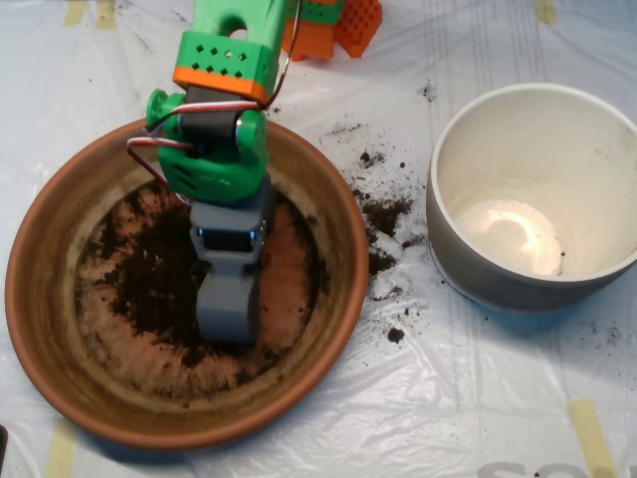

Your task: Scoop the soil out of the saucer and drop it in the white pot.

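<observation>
A: Overhead view. Where do you read the gripper (228, 319)?

B: I see my grey gripper inside the saucer (40, 239), tip down at about 6 o'clock of the dish centre, resting on or just above the floor of the dish among the soil (149, 279). The green-and-orange arm (214, 110) enters from 12 o'clock and crosses the saucer's upper rim.

A: State of the shells?

B: From above I see only the back of the gripper as one closed-looking grey block; whether its shells are apart or together I cannot tell.

A: Distribution of the soil?

B: Most lies in the saucer as a dark, thin patch, densest from the centre toward 9 o'clock, with a crumbly band along the floor at 6 o'clock, just below the gripper tip. The 3 o'clock sector of the floor shows bare terracotta. Further crumbs (383, 214) lie spilled on the plastic sheet (398, 418) covering the worktop, between the saucer and the white pot (478, 279), from 1 to 4 o'clock of the saucer.

A: The white pot?

B: It stands upright at 3 o'clock of the saucer, near but apart from it. Its interior is off-white, with only a speck or two on the bottom.
</observation>
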Robot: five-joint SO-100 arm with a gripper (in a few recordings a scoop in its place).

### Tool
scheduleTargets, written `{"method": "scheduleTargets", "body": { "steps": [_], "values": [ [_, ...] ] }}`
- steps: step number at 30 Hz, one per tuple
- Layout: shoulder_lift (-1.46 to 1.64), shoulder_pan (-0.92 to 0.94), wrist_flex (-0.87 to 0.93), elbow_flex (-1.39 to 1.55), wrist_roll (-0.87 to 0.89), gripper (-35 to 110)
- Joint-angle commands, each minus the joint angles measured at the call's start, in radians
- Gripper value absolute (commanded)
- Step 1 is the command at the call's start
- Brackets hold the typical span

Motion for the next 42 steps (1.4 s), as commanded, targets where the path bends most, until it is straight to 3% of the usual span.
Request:
{"method": "scheduleTargets", "body": {
  "steps": [1, 10, 21, 27, 42],
  "values": [
    [0.011, 0.04, 0.011, -0.014, -0.014, 33],
    [0.021, 0.061, -0.014, -0.005, -0.021, 22],
    [0.046, 0.044, -0.061, 0.046, -0.06, 30],
    [0.133, 0.035, -0.156, 0.156, -0.077, 13],
    [0.114, 0.021, -0.178, 0.123, -0.124, 0]
  ]
}}
